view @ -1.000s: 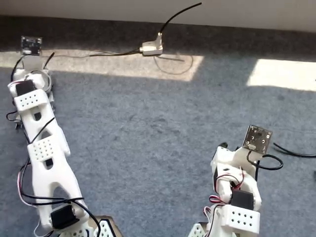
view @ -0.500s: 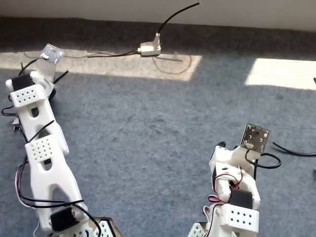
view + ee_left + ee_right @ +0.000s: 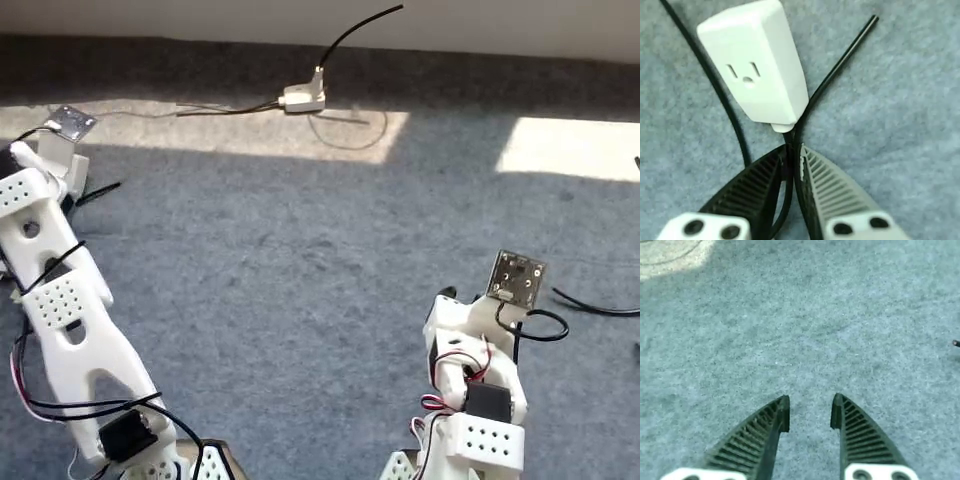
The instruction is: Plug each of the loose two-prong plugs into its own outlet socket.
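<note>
Fingers, high view: a white block (image 3: 303, 97) lies on the tabletop (image 3: 300, 260), well ahead of both arms' fingers. Left wrist view: your left fingers (image 3: 765, 175) are clamped on the black cord (image 3: 790, 142) right behind the outlet socket (image 3: 756, 70), which lies just past the fingertips, slots up. Right wrist view: your right fingers (image 3: 772, 425) stand parted, nothing between. Judgement: socket light, rigid, prone to skid; cord limp. Grip the body, not the cord.

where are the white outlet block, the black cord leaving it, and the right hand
white plastic outlet socket block (image 3: 747, 70): left wrist view, middle of slotted face
thin black cord (image 3: 791, 141): left wrist view, stretch leaving the block's base
right hand (image 3: 809, 407): right wrist view, midway between open fingertips
</note>
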Motion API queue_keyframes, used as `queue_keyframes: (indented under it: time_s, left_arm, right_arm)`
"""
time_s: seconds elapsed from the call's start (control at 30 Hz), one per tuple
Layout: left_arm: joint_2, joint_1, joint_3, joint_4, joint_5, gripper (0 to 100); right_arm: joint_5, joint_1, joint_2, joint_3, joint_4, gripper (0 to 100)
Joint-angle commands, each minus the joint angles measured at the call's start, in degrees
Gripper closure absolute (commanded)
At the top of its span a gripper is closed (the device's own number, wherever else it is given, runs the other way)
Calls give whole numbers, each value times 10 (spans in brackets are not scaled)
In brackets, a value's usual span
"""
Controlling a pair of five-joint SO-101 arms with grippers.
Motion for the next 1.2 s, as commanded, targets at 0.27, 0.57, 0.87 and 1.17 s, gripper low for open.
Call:
queue_keyframes:
  time_s: [0.27,0.57,0.87,1.17]
  left_arm:
    - [-117,13,-3,9,-18,661]
    - [-150,61,-2,-105,-15,727]
    - [-25,11,-2,-309,62,780]
    - [27,23,-2,-272,62,780]
  right_arm:
    - [5,-3,-4,1,-1,846]
    - [5,-3,-4,1,-1,846]
    - [5,-3,-4,1,-1,846]
    - [5,-3,-4,1,-1,846]
